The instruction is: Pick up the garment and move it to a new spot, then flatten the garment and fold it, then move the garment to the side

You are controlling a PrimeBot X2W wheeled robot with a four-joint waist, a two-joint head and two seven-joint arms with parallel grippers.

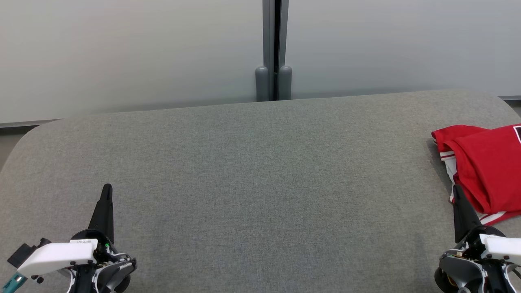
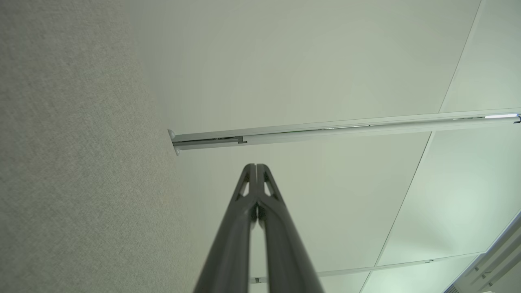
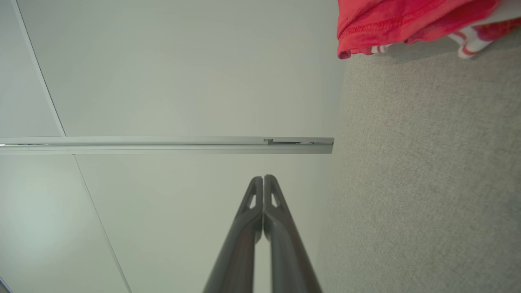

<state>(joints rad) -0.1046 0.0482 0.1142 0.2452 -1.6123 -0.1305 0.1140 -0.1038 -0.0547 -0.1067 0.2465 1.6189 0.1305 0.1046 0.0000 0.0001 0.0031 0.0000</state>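
Though just beside right claw (image 1: 456,189), red garment (image 1: 488,162) free on grey cushion (image 1: 260,171).

Nothing here that you can read. Two near misses to note:

- Head view: a small white sticker (image 1: 83,241) sits on the housing of the left gripper (image 1: 107,189). It carries a line of dark characters, too small to make out.
- Head view, right edge: the red garment (image 1: 486,171) bears a dark patch (image 1: 518,134) with a white outline. The frame cuts it off, so you cannot tell whether it is a letter, a number or an emblem.
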